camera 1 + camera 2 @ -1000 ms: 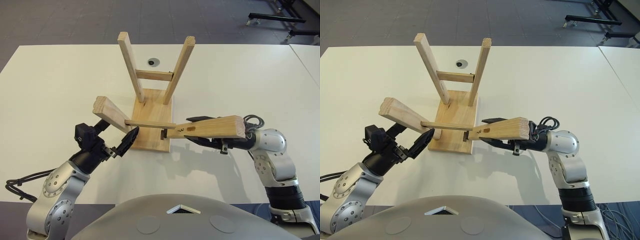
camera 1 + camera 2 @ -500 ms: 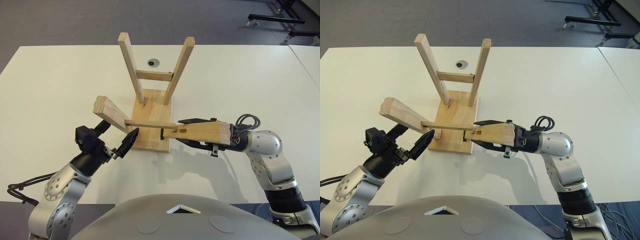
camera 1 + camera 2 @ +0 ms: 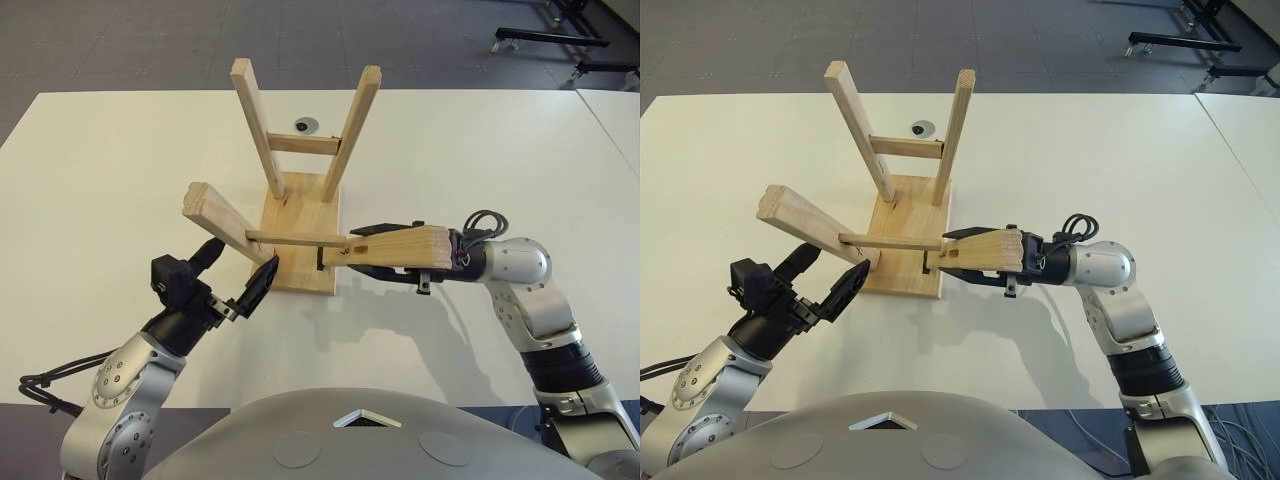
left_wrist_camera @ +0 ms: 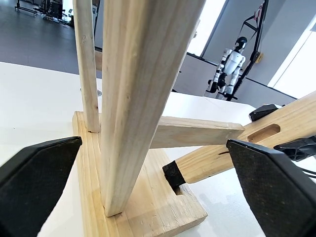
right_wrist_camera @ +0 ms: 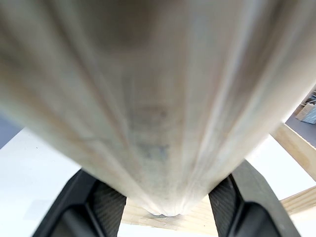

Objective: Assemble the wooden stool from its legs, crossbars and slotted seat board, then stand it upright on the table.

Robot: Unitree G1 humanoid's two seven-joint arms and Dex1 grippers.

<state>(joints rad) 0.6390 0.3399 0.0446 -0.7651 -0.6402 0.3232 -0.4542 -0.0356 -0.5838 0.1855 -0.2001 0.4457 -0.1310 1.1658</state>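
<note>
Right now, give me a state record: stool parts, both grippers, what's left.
seat board: flat on table
far legs: two, standing in board, joined by far crossbar
near left leg: foot on board, tilted outward
near crossbar: runs from that leg to fourth leg
fourth leg: near level, tip by near right slot, unseated
right gripper: shut on fourth leg
left gripper: open, straddling near left leg
left to do: seat fourth leg, flip stool

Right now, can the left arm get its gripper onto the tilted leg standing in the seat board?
Probably yes: the left gripper is open just short of the tilted leg, a finger on each side, nothing between them. The right gripper holds the fourth leg aside.
</note>
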